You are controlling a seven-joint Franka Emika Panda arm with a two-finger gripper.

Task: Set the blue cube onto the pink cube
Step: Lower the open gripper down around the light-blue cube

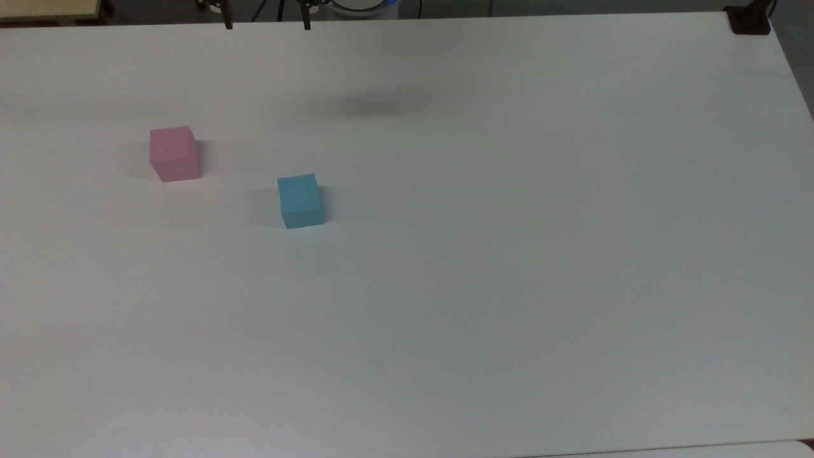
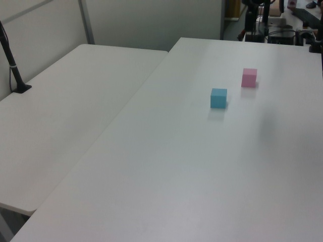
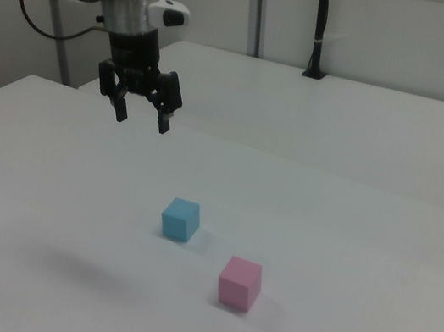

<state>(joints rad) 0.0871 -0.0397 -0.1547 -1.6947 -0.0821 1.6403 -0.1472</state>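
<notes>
Matte blue cube (image 3: 181, 219) sits apart from pink cube (image 3: 238, 282).

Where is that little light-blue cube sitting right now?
The small light-blue matte cube sits on the white table, in the top view's left half, just right of and nearer than the pale-pink matte cube, apart from it.

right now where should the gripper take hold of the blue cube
From above, fingers closing on two opposite side faces of the blue cube. It sits flat with flat vertical sides, apart from the pink cube. The gripper is open, high above the table.
</notes>
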